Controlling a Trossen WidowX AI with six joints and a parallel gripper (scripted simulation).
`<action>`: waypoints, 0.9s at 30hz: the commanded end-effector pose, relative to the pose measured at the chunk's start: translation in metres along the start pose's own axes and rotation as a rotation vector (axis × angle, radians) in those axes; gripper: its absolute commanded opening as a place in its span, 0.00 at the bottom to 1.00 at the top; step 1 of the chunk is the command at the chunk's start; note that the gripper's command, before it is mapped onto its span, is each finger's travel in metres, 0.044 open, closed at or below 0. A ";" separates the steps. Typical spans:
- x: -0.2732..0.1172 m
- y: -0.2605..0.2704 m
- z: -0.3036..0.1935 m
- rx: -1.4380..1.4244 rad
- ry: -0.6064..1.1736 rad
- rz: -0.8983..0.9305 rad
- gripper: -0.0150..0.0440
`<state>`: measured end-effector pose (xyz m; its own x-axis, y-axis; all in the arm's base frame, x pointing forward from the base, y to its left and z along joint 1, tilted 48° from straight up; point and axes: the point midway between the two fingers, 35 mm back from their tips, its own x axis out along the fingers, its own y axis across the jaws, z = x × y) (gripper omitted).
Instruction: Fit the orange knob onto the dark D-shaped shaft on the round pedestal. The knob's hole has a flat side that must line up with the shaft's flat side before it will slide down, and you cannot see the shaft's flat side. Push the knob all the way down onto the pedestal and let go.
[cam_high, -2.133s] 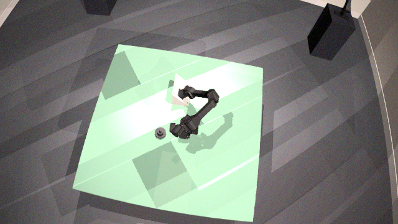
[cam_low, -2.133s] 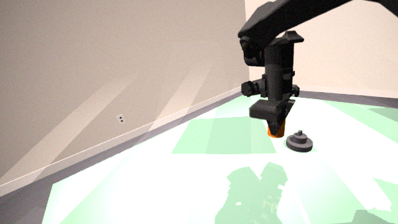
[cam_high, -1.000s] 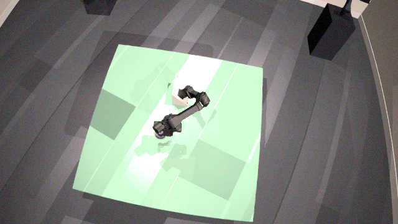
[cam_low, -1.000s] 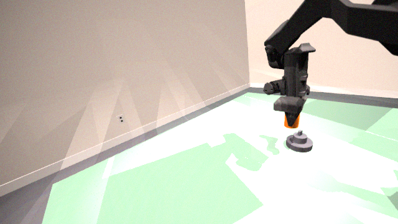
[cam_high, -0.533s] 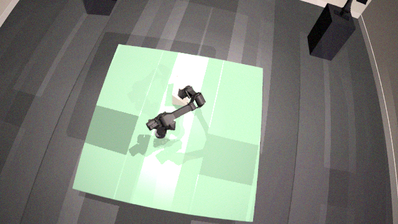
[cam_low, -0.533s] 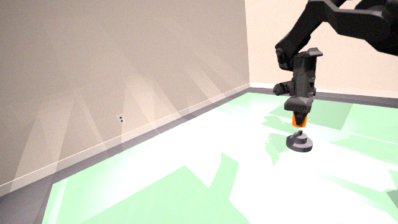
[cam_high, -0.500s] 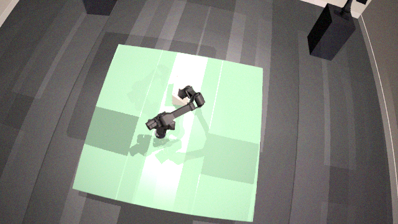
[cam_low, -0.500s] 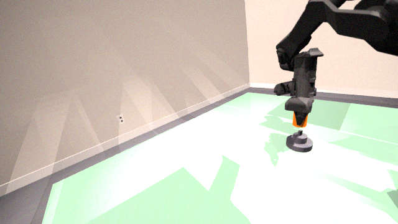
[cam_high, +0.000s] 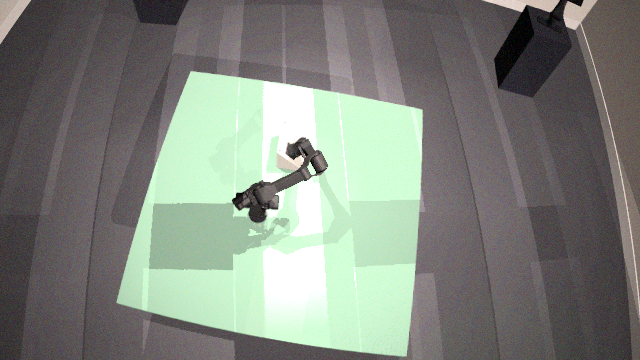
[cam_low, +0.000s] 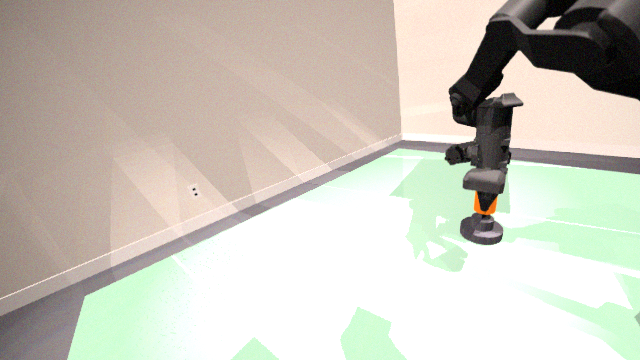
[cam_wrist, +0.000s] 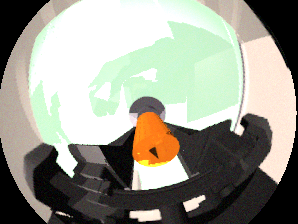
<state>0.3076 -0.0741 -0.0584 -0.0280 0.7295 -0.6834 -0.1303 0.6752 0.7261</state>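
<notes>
The orange knob (cam_low: 478, 202) (cam_wrist: 155, 136) is upright between the fingers of my gripper (cam_low: 485, 204) (cam_wrist: 153, 145), which is shut on it. The round dark pedestal (cam_low: 468, 233) (cam_wrist: 146, 103) (cam_high: 257, 217) stands on the mat below. In the exterior view the knob's bottom is right at the shaft's tip (cam_low: 484, 216), with the pedestal's stepped top showing below it. Whether the knob touches the shaft or is just above it, I cannot tell. In the wrist view the knob covers the shaft and part of the pedestal. The shaft's flat side is not visible.
The pale green mat (cam_high: 380, 150) (cam_low: 150, 300) carries bright light bands and arm shadows. The arm (cam_high: 290, 181) reaches from its base beside a pale wedge-shaped block (cam_high: 286, 161). Dark boxes (cam_high: 532, 55) stand on the floor beyond the mat.
</notes>
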 end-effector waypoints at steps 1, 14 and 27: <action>0.001 -0.001 0.000 0.002 -0.008 -0.001 0.25; 0.003 -0.001 0.002 0.000 -0.008 -0.001 0.25; -0.002 0.000 0.000 -0.026 -0.008 -0.001 0.25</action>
<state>0.3081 -0.0742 -0.0585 -0.0230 0.7299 -0.6832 -0.1395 0.6743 0.7251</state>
